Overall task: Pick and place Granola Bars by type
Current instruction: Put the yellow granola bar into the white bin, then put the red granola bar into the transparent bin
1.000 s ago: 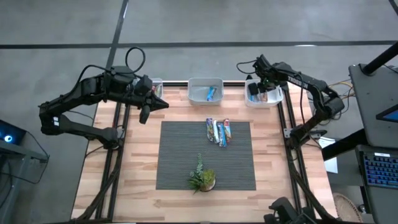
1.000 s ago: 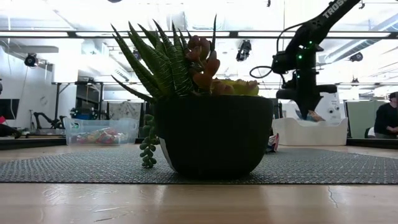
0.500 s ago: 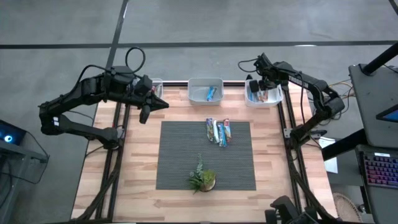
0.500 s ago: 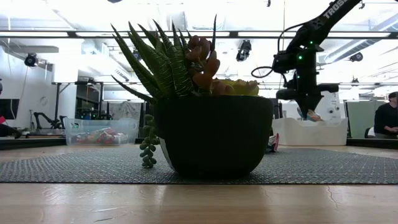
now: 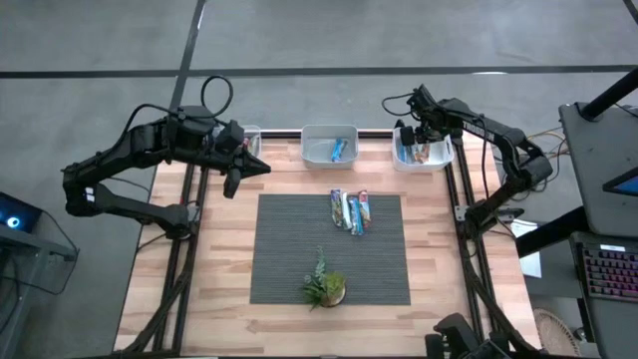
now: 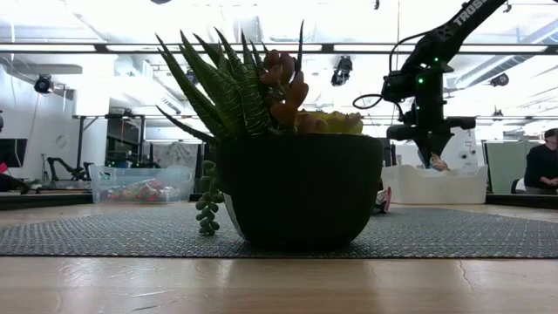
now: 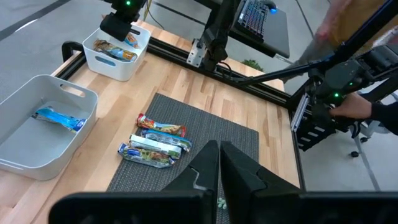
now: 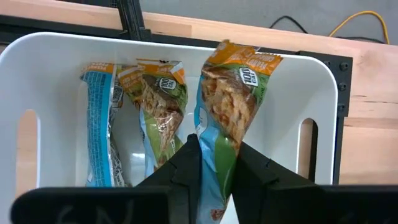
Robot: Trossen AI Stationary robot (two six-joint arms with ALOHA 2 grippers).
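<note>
We see an orange-topped granola bar (image 8: pixel 227 106) clamped between the jaws of the right gripper (image 8: pixel 214 163), hanging over the white bin (image 8: pixel 314 99) at the far right corner of the desk (image 5: pixel 219 249); two more bars of the same kind (image 8: pixel 134 118) already lie inside that bin. In the high view we find the right gripper (image 5: pixel 424 135) directly above this bin (image 5: pixel 423 152). Four bars (image 5: pixel 351 210) lie side by side on the grey mat (image 5: pixel 279 259) near its far edge. One blue bar (image 5: pixel 339 151) rests in the middle bin (image 5: pixel 329 145). We see the left gripper (image 5: pixel 237 172) waiting over the far left part of the desk, its jaws pressed together with nothing between them. A small potted plant (image 5: pixel 324 286) stands on the near part of the mat
</note>
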